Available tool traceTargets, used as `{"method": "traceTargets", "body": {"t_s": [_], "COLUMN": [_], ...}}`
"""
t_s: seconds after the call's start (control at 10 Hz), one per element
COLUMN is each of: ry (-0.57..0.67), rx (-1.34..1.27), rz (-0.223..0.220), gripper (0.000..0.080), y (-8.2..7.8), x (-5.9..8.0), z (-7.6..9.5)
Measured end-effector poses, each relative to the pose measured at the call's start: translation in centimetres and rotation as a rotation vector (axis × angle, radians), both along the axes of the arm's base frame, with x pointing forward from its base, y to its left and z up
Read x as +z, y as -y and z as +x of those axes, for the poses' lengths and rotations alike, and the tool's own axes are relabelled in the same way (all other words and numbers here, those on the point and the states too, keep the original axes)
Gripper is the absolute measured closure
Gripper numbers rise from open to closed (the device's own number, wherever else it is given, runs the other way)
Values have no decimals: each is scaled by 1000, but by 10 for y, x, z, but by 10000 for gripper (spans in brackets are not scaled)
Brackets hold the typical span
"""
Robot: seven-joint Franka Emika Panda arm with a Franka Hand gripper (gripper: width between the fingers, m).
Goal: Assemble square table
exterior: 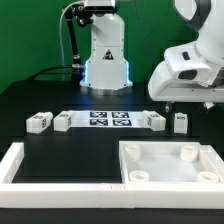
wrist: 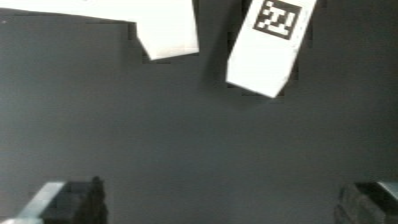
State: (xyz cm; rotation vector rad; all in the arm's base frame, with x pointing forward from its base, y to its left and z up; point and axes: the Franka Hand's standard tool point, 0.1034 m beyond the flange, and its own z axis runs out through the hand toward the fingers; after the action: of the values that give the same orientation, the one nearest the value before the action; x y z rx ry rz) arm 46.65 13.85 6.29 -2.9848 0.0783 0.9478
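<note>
The white square panel point(exterior: 170, 162) with a raised rim and round corner sockets lies at the front on the exterior view's right. Four small white leg blocks lie in a row behind it: two on the left point(exterior: 38, 121) point(exterior: 63, 121) and two on the right point(exterior: 155, 120) point(exterior: 180, 121). My gripper point(exterior: 175, 103) hangs above the two right blocks, not touching them. In the wrist view the gripper point(wrist: 222, 205) is open and empty, with its dark fingertips point(wrist: 68, 200) far apart. A tagged leg block point(wrist: 270, 45) and a second white piece point(wrist: 169, 35) lie beyond them.
The marker board point(exterior: 108, 120) lies flat between the two pairs of leg blocks. Long white bars point(exterior: 20, 165) frame the black work surface along the front and the exterior view's left. The robot base point(exterior: 105, 55) stands at the back centre.
</note>
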Motion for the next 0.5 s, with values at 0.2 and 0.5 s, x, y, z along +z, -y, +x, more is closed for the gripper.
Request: {"method": "traceTargets", "body": {"t_s": [0.2,0.5], "ry": [-143,-282], "rx": [-101,-90], "rz": [57,65], "gripper": [150,150], "y": [0,2], "x": [0,-11], "z": [-18,-16]}}
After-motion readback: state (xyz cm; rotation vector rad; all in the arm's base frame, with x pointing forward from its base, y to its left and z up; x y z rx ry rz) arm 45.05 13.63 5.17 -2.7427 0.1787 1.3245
